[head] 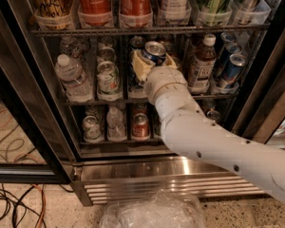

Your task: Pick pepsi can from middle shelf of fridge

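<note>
The white arm [213, 141] rises from the lower right and reaches left and upward into the fridge [23, 84]. Its wrist is bent so that the gripper [150, 61] points into the middle shelf [109, 100]. The cream fingers [138, 66] are clamped around the pepsi can [154, 52]. The can is held tilted, up off the shelf, its silver top leaning outward, above the rack at its middle. To the left stand a green and white can [108, 78] and a water bottle [73, 77]. To the right are a brown bottle [202, 63] with a white cap and slim blue cans [232, 66]. Red Coca-Cola cans [95, 0] stand on the rack above. A small red can [141, 125] is on the lowest rack. A clear plastic bag [154, 213] lies on the floor in front of the steel base [133, 171].
</note>
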Motion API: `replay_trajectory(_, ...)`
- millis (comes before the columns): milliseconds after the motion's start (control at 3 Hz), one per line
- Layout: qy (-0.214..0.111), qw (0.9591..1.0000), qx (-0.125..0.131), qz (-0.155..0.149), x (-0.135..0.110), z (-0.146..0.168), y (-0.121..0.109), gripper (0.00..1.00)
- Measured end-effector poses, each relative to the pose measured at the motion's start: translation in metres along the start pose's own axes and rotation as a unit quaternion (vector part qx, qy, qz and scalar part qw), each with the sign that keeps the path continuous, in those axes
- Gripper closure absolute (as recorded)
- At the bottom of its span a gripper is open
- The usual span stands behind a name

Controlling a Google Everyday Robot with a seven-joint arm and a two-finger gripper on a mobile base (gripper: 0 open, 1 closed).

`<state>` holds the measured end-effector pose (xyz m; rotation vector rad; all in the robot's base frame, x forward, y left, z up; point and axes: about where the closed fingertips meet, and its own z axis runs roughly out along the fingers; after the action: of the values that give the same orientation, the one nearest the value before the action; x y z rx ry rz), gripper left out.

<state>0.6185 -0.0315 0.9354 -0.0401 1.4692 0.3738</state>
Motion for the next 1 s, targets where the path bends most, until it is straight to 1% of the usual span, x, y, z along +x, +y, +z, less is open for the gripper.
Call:
replay_trajectory(333, 0.004, 0.9976, -0.050, 0.047, -0.018, -0.018, 0.000, 1.00)
replay_trajectory(667, -0.005, 0.9876, -0.094, 0.126, -0.046, -0.030, -0.014, 1.00)
replay_trajectory(1000, -0.034, 0.9792, -0.142, 0.141, -0.084, -0.043, -0.027, 1.00)
